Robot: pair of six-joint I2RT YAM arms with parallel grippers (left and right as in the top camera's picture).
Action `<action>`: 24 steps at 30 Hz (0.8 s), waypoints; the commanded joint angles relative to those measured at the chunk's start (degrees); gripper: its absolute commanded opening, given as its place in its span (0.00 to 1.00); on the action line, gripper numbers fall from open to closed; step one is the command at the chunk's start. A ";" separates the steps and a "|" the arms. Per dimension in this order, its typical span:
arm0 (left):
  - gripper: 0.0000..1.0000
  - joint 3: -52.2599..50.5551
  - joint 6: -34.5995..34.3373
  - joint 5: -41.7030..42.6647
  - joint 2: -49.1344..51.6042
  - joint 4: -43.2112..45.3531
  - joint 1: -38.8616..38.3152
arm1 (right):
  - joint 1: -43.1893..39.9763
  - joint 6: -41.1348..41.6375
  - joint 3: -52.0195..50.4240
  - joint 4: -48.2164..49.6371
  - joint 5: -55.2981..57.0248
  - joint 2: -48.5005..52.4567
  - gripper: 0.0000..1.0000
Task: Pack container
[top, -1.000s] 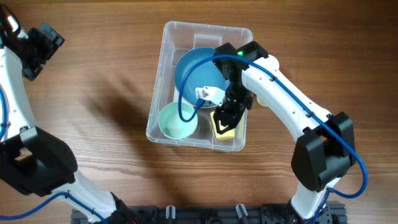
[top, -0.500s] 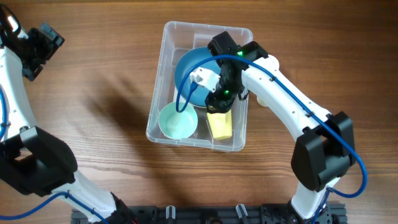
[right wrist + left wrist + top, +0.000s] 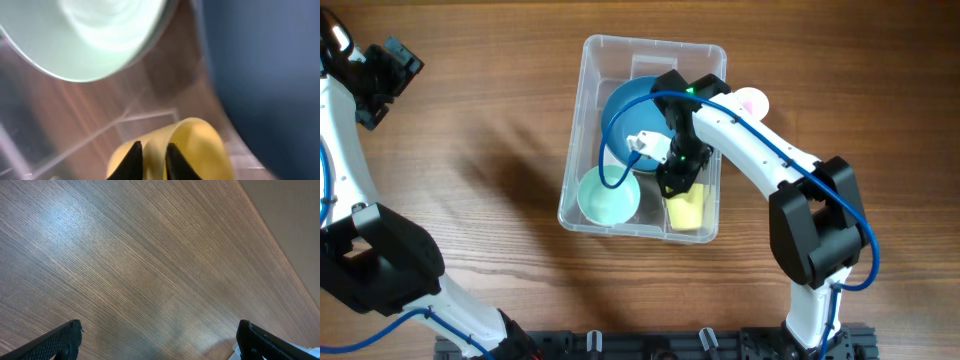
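The clear container [image 3: 655, 42] stands mid-table and holds a big blue bowl [image 3: 625, 115], a small mint bowl [image 3: 607, 195] and a yellow cup in its right front corner. My right gripper [image 3: 678, 180] reaches down inside it. In the right wrist view, my right gripper [image 3: 154, 155] is pinched on the rim of the yellow cup [image 3: 200, 145], with the mint bowl [image 3: 100, 35] and blue bowl [image 3: 265, 65] beyond. My left gripper [image 3: 385, 75] hangs open at the far left, over bare wood [image 3: 160, 340].
The container's clear wall [image 3: 100, 135] runs close to the right of the yellow cup. The right arm [image 3: 770, 150] spans the container's right rim. A black rail [image 3: 650, 345] lines the table's front edge.
The right gripper came down onto the yellow cup and closed on it. The left arm has not moved.
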 commanded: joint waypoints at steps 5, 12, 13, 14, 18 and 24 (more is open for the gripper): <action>1.00 1.11 -0.48 -0.13 -1.60 0.13 0.13 | 0.07 0.70 0.55 -3.43 -0.17 0.07 0.04; 1.00 1.11 -0.50 -0.13 -1.60 0.13 0.13 | 0.07 0.74 5.25 -7.13 -0.11 0.00 0.04; 1.00 1.11 -0.50 -0.13 -1.60 0.15 0.13 | 0.07 0.74 6.29 -7.87 -0.09 0.00 0.04; 1.00 1.11 -0.50 -0.13 -1.60 0.13 0.13 | 0.07 0.90 7.41 -8.66 0.04 0.00 0.04; 1.00 1.11 -0.50 -0.13 -1.60 0.13 0.13 | 0.07 2.16 12.63 -11.26 0.87 0.00 0.04; 1.00 1.11 -0.50 -0.13 -1.60 0.13 0.13 | 0.07 3.67 19.85 -13.11 3.98 -0.11 0.04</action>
